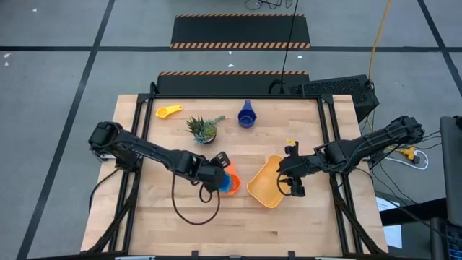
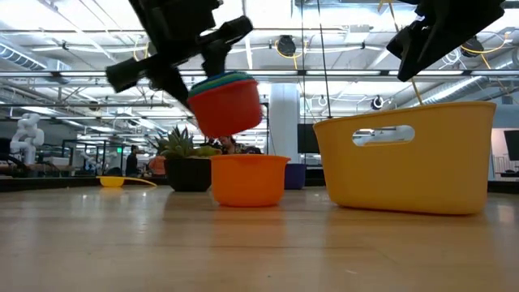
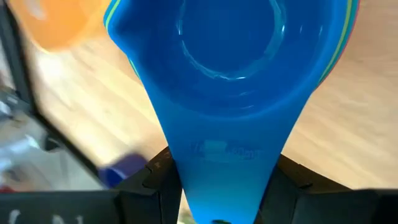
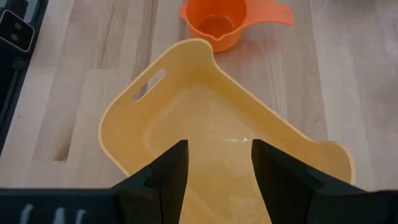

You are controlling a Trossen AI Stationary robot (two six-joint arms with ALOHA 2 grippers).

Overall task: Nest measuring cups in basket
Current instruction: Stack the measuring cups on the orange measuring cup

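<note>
Left gripper (image 2: 212, 61) is pinching the handle of a nested cup stack (image 2: 228, 103), hanging it above the orange cup (image 2: 249, 179) beside the basket (image 1: 266, 180), probably to nest them. Right gripper (image 1: 291, 185), fingers spread, is waiting over the basket's rim.

Glossy smooth plastic basket (image 4: 205, 143) and blue cup (image 3: 236, 74); matt wooden table (image 1: 216, 231)

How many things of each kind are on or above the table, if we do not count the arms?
Measuring cups: 6. The yellow cup, dark blue cup and orange cup are on the table. The stack of red, teal and blue is held in the jaws of the left gripper.
Containers: 1 basket
Plants: 1 potted plant
Total: 8
</note>
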